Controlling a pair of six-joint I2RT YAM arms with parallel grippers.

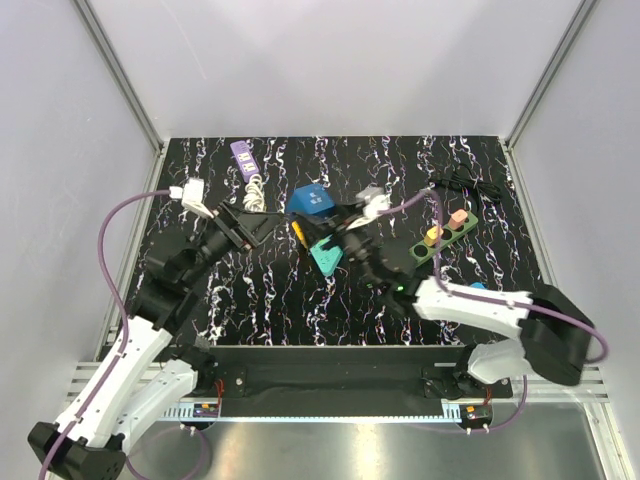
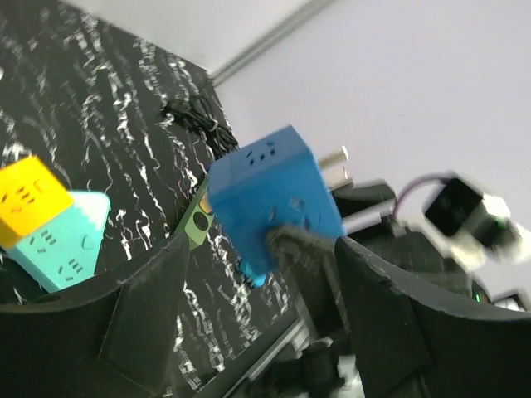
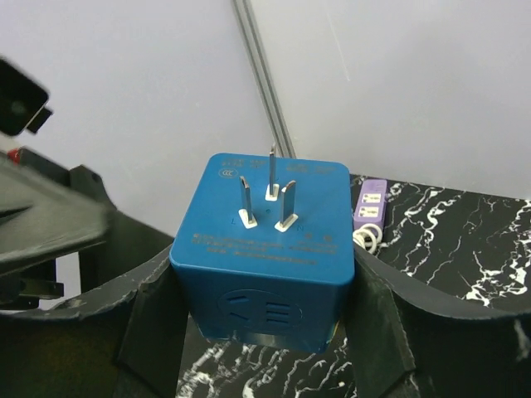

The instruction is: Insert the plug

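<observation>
Currently the right fingers point(image 3: 148, 319) are clamping the blue cube plug point(image 3: 264, 240) by two opposite side faces. They are carrying it in the air above the middle of the desk point(image 1: 270, 300), a little toward 12 o'clock. Its three prongs are pointing back at the right wrist camera, leaving the prong face bare, presumably so the pins can meet a socket with nothing in the way.

The left fingers point(image 2: 145, 319) are held spread and released at 9 o'clock of the cube, touching nothing. They are probably moving in to take hold of the plug.

A teal socket block point(image 1: 325, 257) with a yellow cube point(image 2: 29, 197) against it is lying just at 6 o'clock of the plug. A green power strip point(image 1: 440, 238) is sitting toward 3 o'clock with small coloured pieces on it, and a purple strip point(image 1: 243, 153) is lying at 11 o'clock near the far edge.

Bare desk is showing toward 7 and 5 o'clock. Both arms are crowding the centre, so swinging the cube there looks tight.
</observation>
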